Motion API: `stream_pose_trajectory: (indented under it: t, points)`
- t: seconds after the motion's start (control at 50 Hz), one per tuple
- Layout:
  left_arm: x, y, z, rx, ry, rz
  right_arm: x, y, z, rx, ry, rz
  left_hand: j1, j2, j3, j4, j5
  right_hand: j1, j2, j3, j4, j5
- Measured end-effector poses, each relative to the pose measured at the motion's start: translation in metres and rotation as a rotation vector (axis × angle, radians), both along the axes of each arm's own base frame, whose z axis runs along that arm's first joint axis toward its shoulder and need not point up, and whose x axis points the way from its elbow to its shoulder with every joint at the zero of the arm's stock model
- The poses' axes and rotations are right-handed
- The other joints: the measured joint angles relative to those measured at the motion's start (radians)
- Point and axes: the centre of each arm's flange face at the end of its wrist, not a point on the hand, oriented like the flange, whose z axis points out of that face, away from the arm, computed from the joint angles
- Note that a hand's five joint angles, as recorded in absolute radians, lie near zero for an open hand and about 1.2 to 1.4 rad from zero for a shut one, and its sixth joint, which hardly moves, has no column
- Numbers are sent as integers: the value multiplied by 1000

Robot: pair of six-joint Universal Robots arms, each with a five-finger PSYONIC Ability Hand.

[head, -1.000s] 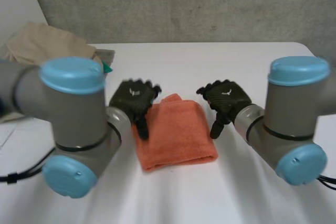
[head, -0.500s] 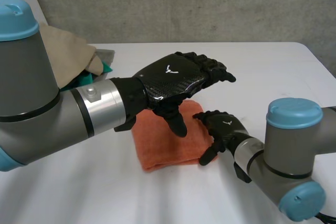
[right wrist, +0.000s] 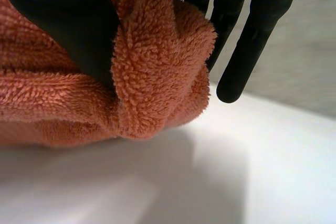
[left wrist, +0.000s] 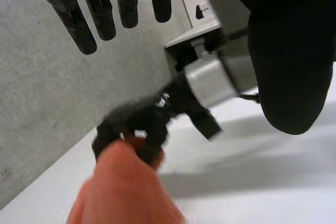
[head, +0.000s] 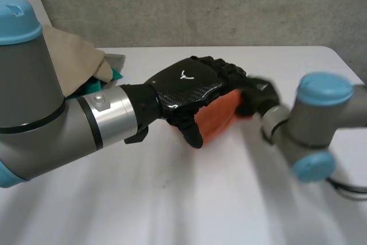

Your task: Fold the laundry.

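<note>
Orange terry towel [head: 221, 113] is bunched into a thick folded roll with a fuzzy looped pile. In my right wrist view the towel [right wrist: 157, 61] has its rounded end turned out past my fingertips and its underside down at the white counter [right wrist: 252, 171]. In the head view its long axis slants from beside my left thumb up and away to my right hand [head: 258, 96].

My right hand [right wrist: 63, 19] is clamped on that far end, thumb pressed into the pile and fingers behind it. My left hand [head: 192, 87] hangs over the towel's near part, fingers loose and straight, holding nothing. In my left wrist view my left hand [left wrist: 289, 61] is above the towel [left wrist: 126, 192].

Half a second back the towel lay flat as a folded rectangle, with my right hand at its near right corner. Now it's gathered up and that hand has swung farther out. My left hand hasn't shifted.

A beige cloth pile [head: 71, 55] sits at the counter's far left.
</note>
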Motion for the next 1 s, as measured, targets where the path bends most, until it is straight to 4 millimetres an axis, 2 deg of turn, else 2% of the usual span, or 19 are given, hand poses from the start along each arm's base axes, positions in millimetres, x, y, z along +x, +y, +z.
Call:
stream_pose_trajectory:
  t: [0.08, 0.14, 0.16, 0.2, 0.26, 0.28, 0.34, 0.4, 0.44, 0.46, 0.5, 0.54, 0.64, 0.7, 0.76, 0.8, 0.9, 0.94, 1.0]
  points:
    - [-1, 0, 8, -19, 16, -1, -47, -71, 10, -51, -6, -155, 0, 0, 0, 0, 0, 0, 13, 18, 0, 6]
    - [-1, 1, 14, -33, 26, -2, -83, -113, 8, -54, 4, -255, 0, 0, 0, 0, 0, 0, 12, 24, 0, 6]
    - [-1, 1, 14, -35, 28, -3, -89, -119, 7, -54, 6, -269, 0, 0, 0, 0, 0, 0, 13, 24, 0, 6]
    - [-1, 3, 18, -42, 35, -4, -120, -147, 4, -50, 19, -346, 0, 0, 0, 0, 0, 0, 16, 32, 0, 6]
    - [-1, 4, 20, -45, 40, -6, -141, -163, 2, -49, 28, -395, 0, 0, 0, 0, 0, 0, 20, 34, 1, 6]
    - [-1, 5, 21, -46, 42, -7, -170, -181, -2, -51, 42, -455, 0, 0, 0, 0, 0, 0, 20, 34, 1, 6]
    - [-1, 7, 22, -45, 43, -10, -207, -201, -6, -62, 68, -523, 0, 0, 0, 0, 0, 0, 20, 34, 1, 6]
    - [-1, 8, 21, -41, 41, -13, -231, -211, -10, -71, 88, -552, 0, 0, 0, 0, 0, 0, 20, 34, 1, 6]
    - [-2, 8, 20, -38, 39, -14, -244, -214, -15, -73, 99, -560, 0, 0, 0, 0, 0, -33, -121, -121, -178, -131]
    - [-2, 8, 20, -38, 38, -14, -246, -215, -16, -72, 100, -561, 0, 0, 0, 0, 0, -152, -263, -238, -293, -248]
    - [-2, 8, 19, -35, 36, -14, -253, -216, -19, -69, 106, -564, 0, 0, 0, 0, 0, -449, -622, -607, -665, -634]
    - [-1, 8, 18, -34, 35, -13, -258, -216, -21, -67, 112, -573, 0, 0, 0, 0, 0, -527, -822, -829, -910, -843]
    - [-1, 8, 18, -32, 35, -12, -271, -217, -17, -91, 178, -645, 0, 0, 0, 0, 0, -533, -873, -898, -991, -886]
    - [-1, 8, 18, -33, 35, -12, -281, -219, -3, -160, 308, -725, 0, 0, 0, 0, 0, -533, -873, -898, -991, -886]
    - [-1, 7, 19, -35, 37, -10, -284, -221, 9, -212, 395, -762, 0, 0, 0, 0, 0, -533, -873, -898, -991, -886]
    - [-1, 6, 20, -39, 40, -1, -282, -221, 24, -265, 475, -782, 0, 0, 0, 0, 0, -533, -873, -898, -991, -886]
    - [0, -6, 27, -62, 62, 78, -252, -216, 45, -318, 493, -705, 0, 0, 0, 0, 0, -533, -873, -898, -991, -890]
    - [2, -18, 34, -85, 88, 153, -230, -211, 51, -331, 456, -634, 0, 0, 0, 0, 0, -533, -873, -898, -991, -890]
    - [13, -48, 48, -137, 147, 332, -194, -196, 65, -352, 380, -509, 0, 0, 0, 0, 0, -533, -873, -898, -991, -890]
